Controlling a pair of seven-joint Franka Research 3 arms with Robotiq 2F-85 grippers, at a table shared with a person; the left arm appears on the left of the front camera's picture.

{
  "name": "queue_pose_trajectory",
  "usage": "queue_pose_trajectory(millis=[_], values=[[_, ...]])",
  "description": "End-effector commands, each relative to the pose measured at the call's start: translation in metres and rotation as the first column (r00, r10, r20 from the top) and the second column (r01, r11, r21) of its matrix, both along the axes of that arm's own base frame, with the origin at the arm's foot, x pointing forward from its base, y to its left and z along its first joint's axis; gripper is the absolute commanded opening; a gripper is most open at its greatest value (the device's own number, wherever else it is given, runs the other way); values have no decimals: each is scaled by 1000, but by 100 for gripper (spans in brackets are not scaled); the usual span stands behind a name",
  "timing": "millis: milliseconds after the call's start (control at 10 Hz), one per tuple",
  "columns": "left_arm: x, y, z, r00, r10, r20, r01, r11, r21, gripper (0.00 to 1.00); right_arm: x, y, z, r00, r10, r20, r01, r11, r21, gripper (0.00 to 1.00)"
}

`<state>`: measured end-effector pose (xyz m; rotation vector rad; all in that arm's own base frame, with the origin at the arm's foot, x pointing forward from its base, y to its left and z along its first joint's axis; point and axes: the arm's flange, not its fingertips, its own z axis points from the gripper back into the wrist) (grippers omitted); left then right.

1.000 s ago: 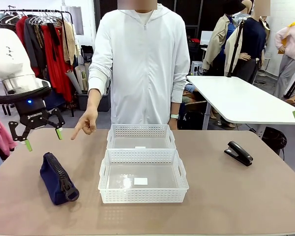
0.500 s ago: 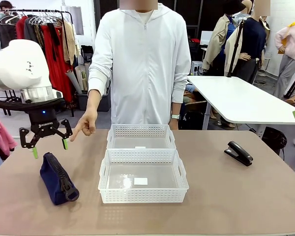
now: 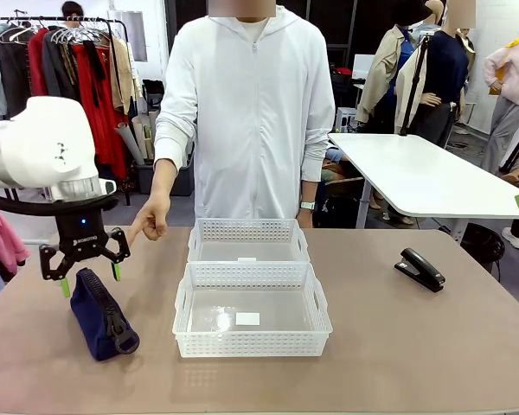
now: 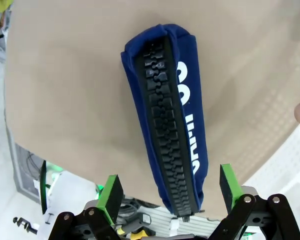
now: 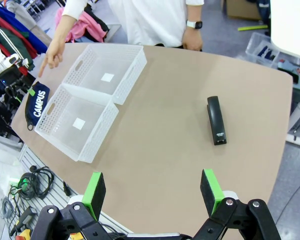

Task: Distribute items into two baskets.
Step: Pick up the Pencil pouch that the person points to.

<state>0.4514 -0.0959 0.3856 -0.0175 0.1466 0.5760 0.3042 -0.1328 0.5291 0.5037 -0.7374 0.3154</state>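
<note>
A navy-blue zip pouch [image 3: 102, 315] with white lettering lies on the table's left side, zipper up; it also shows as the pouch [image 4: 171, 115] and the pouch [image 5: 38, 105]. My left gripper [image 3: 91, 277] hangs open just over its far end, a finger on either side and not touching. The black stapler [image 3: 419, 269] lies at the right, also the stapler [image 5: 216, 120]. Two white lattice baskets stand mid-table, the near basket [image 3: 251, 344] and the far basket [image 3: 247, 231] behind it. My right gripper [image 5: 152, 192] is open, high above the table. The person's hand [image 3: 151, 217] hovers near the pouch.
The person in a white hooded jacket stands at the far edge. Both baskets [image 5: 97, 90] hold only a small white label each. A white table [image 3: 415, 173] stands behind at the right. A clothes rack [image 3: 60, 60] stands at the back left. Cables lie on the floor below the near edge.
My left gripper has come down and to the right, from above the table's left side to just over the pouch's far end. The person's pointing finger is still stretched out.
</note>
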Motion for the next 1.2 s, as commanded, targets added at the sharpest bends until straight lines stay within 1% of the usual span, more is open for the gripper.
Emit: queue_pose_trajectory(millis=[0, 100, 500, 700, 800, 900, 1100], values=[[-4, -7, -16, 998, -3, 65, 0, 999, 46, 100, 1, 1, 1, 1000, 9, 16, -9, 1000, 22, 100], [-7, -10, -24, 996, -22, 86, 17, 998, 59, 100, 1, 1, 1, 1000, 9, 16, -9, 1000, 22, 100], [-13, -16, -61, 993, -40, 109, 33, 997, 67, 100, 1, 1, 1, 1000, 9, 16, -9, 1000, 22, 100], [-15, -18, -68, 992, -51, 119, 45, 998, 54, 100, 1, 1, 1, 1000, 9, 16, -9, 1000, 22, 100], [-16, -18, -66, 990, -63, 130, 57, 997, 51, 96, 1, 1, 1, 1000, 9, 16, -9, 1000, 22, 100], [-17, -17, -63, 989, -71, 131, 64, 996, 58, 79, 1, 1, 1, 1000, 9, 16, -9, 1000, 22, 100], [-18, -16, -63, 990, -81, 117, 76, 996, 45, 41, 1, 1, 1, 1000, 9, 16, -9, 1000, 22, 100]])
